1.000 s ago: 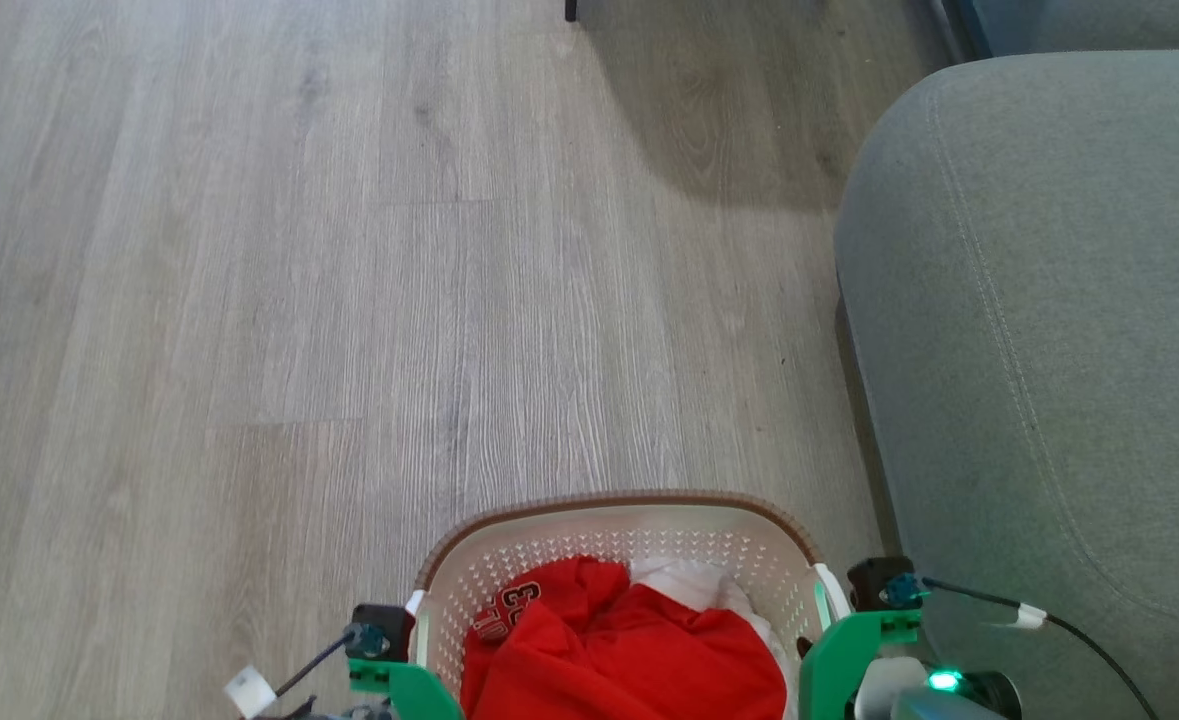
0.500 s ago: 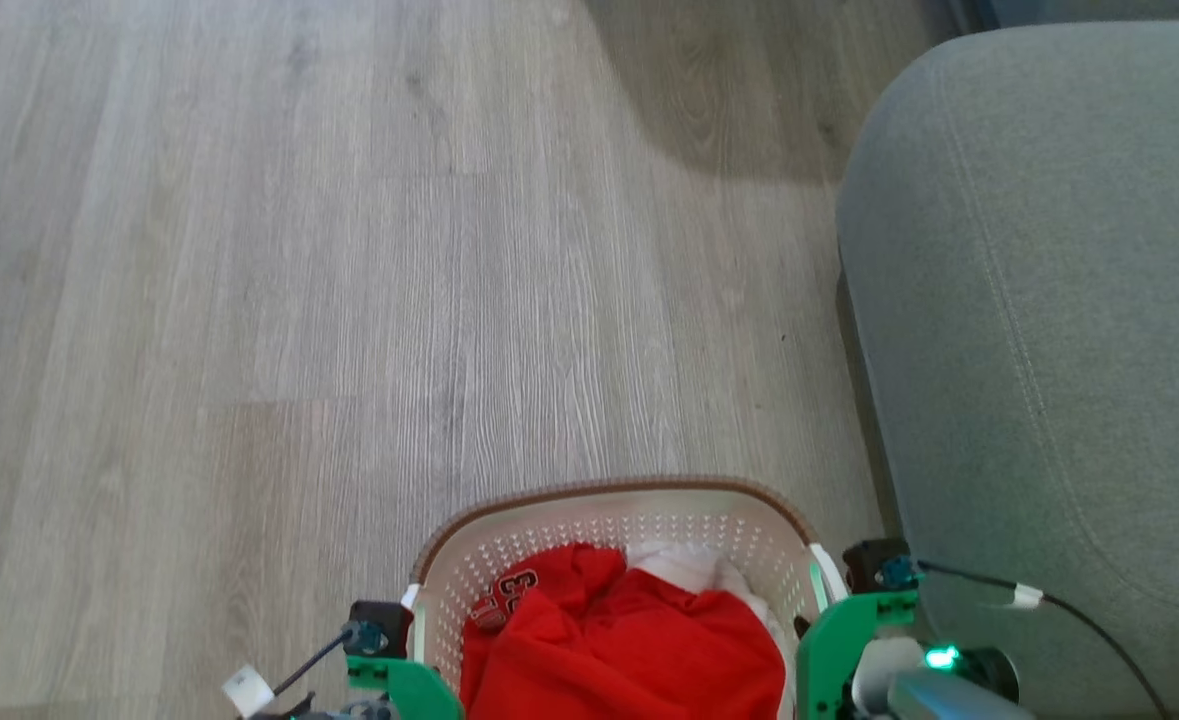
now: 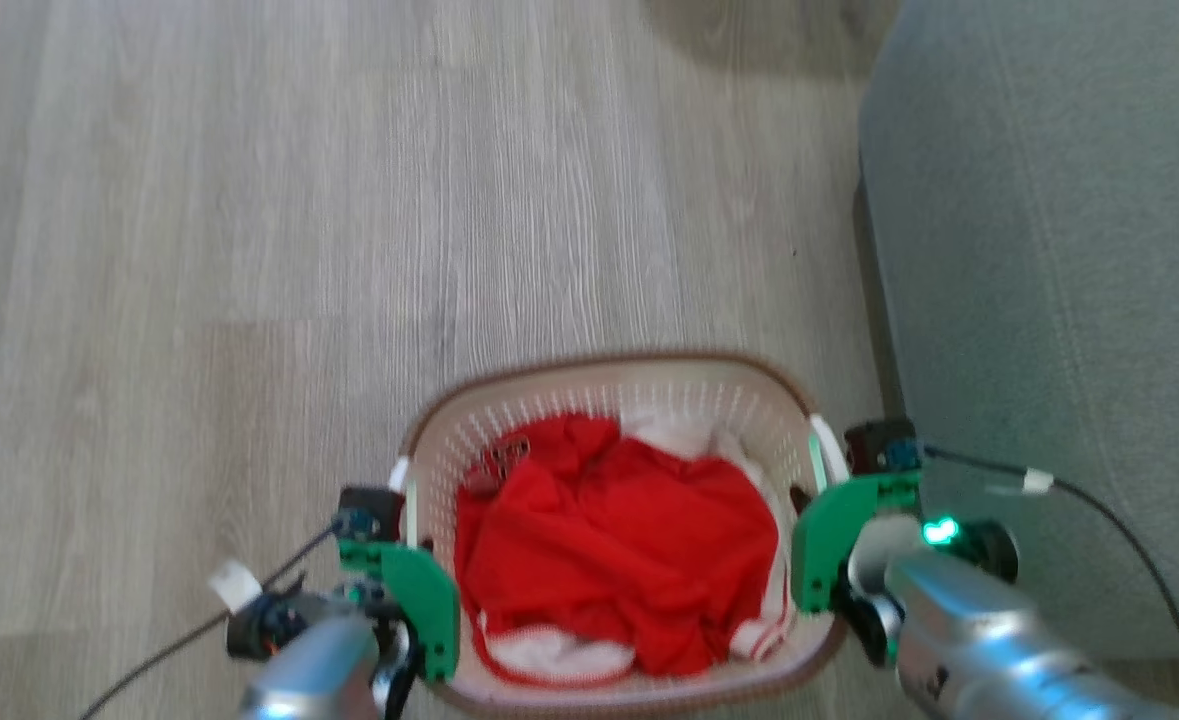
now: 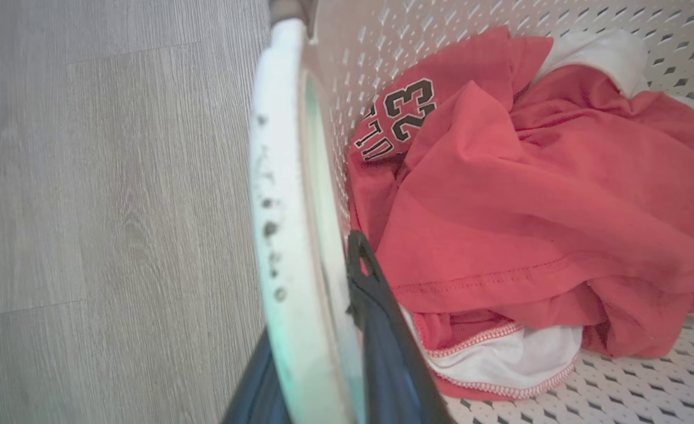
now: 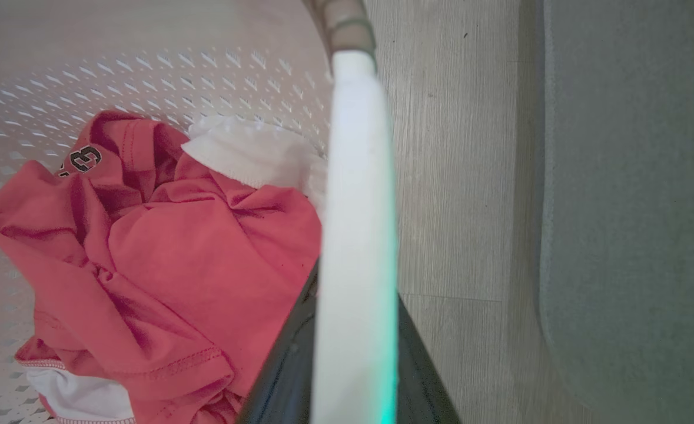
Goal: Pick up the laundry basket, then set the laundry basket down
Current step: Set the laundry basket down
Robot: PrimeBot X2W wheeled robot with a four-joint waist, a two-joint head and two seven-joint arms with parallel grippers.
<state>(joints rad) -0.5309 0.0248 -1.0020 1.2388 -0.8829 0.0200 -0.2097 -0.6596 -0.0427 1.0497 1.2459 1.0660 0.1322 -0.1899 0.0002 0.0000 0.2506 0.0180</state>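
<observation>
- Two-handed grip: left gripper [image 4: 317, 353] and right gripper [image 5: 352, 365] clamped on white side handles [image 4: 276, 176].
- Cream perforated plastic laundry basket [image 3: 599, 395] at lower centre of head view, beside grey fabric sofa [image 3: 1049, 300].
- Move level, both sides together.

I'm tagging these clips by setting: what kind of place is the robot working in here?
Most likely a home living room. A grey upholstered sofa stands on wood-look plank flooring, and next to it is a laundry basket holding red and white clothes.
</observation>
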